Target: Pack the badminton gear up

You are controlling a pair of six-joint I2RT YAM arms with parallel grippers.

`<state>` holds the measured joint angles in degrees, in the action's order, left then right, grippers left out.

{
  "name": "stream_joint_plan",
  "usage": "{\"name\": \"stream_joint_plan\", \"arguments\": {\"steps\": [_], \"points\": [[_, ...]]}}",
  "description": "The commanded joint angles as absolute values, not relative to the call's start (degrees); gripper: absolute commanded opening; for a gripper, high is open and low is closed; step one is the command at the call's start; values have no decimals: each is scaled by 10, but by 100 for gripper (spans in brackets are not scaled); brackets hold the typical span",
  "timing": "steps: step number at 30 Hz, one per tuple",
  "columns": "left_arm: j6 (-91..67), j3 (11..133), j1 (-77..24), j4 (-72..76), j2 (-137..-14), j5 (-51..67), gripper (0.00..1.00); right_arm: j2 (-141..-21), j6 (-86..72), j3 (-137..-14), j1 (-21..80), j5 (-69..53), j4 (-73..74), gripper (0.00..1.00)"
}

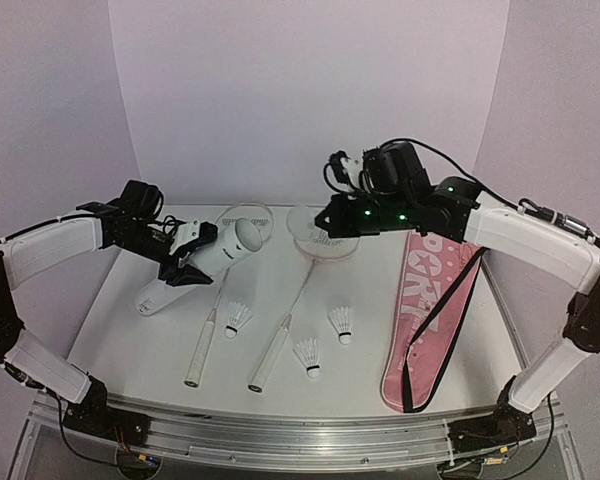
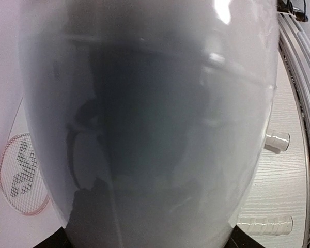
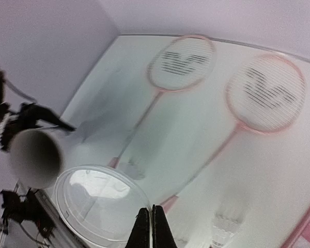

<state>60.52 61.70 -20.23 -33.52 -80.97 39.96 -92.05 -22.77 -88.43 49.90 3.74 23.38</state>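
Note:
Two rackets lie on the table, their white handles (image 1: 202,350) (image 1: 270,355) toward me and their pale heads (image 3: 182,62) (image 3: 266,93) at the back. Three white shuttlecocks (image 1: 238,318) (image 1: 308,355) (image 1: 341,322) stand between the handles and the bag. My left gripper (image 1: 185,265) is shut on the white tube (image 1: 195,262), which is tilted above the table with its open mouth (image 3: 33,157) facing right. The tube fills the left wrist view. My right gripper (image 3: 151,222) is shut on the rim of a clear round lid (image 3: 101,201), held in the air to the right of the tube's mouth.
The pink bag (image 1: 430,310) with its black strap lies lengthwise on the right side of the table. A metal rail (image 1: 280,430) runs along the near edge. White walls close the back and both sides.

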Motion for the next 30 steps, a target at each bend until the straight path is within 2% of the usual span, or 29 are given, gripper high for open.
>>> {"name": "stream_joint_plan", "arguments": {"steps": [1,5,19,26,28,30], "points": [[513,657,-200,-315,-802,451,6,-864,-360,-782,428,178,283,0],[437,664,-197,-272,-780,488,7,-897,-386,-741,412,228,342,0],[414,642,-197,-255,-747,519,7,-1115,-397,-779,327,96,351,0],[413,636,-197,-250,-741,519,7,-1143,-397,-776,321,84,351,0],[413,634,-197,-248,-741,520,7,-1139,-393,-776,321,88,353,7],[414,634,-197,-247,-742,523,7,-1130,-387,-781,320,90,358,22]]}}
